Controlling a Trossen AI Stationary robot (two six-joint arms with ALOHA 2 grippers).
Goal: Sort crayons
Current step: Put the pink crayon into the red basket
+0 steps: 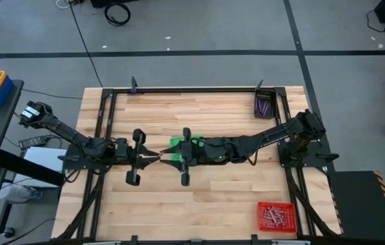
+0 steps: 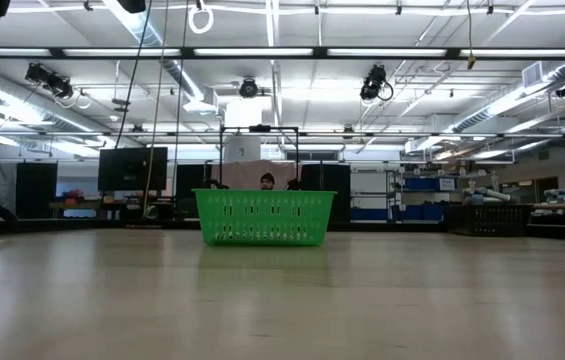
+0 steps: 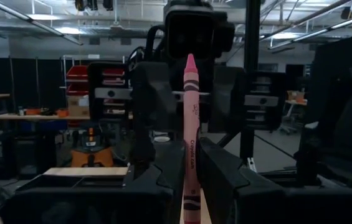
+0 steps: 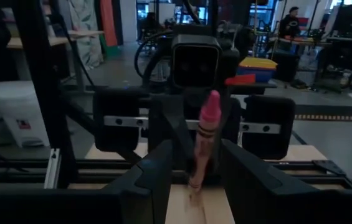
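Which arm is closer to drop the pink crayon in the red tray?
The right arm: the red square tray lies near its base, far from the left end effector gripping the pink wax crayon.

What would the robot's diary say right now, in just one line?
step: handover above table | left gripper: shut on pink wax crayon | right gripper: open around it | green plastic basket: mid-table

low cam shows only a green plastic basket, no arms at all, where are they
Observer: Both meet over mid-table. The left end effector faces the right end effector.
Operator: anything held
Observer: The left one is shut on a pink paper-wrapped crayon.
Operator: right one closed too
Observer: No, its fingers stand apart on either side of the crayon.
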